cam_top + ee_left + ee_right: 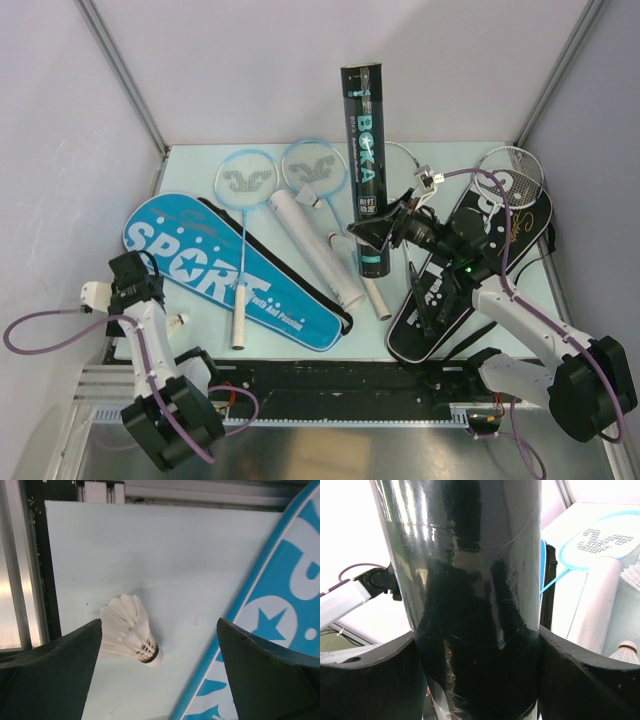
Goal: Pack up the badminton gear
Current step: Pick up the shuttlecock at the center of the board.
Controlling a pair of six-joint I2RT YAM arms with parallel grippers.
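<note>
My right gripper (383, 236) is shut on the tall black "BOKA" tube (364, 165) and holds it upright at mid-table. In the right wrist view the tube (470, 580) fills the space between the fingers of the gripper (477, 675). My left gripper (160, 315) is open over a white feather shuttlecock (178, 322) at the table's near left. In the left wrist view the shuttlecock (131, 635) lies on its side on the table, near the left finger of the gripper (160, 680) and not held. The blue "SPORT" cover (230, 270) lies just beside it (280, 630).
A white tube (318, 248) lies beside the black one. One of two light-blue rackets (244, 185) rests partly on the blue cover. A black cover (470, 270) with silver rackets (510, 172) lies at the right. Another shuttlecock (626, 653) sits by the white tube. The table's near edge (150, 502) is close to the left gripper.
</note>
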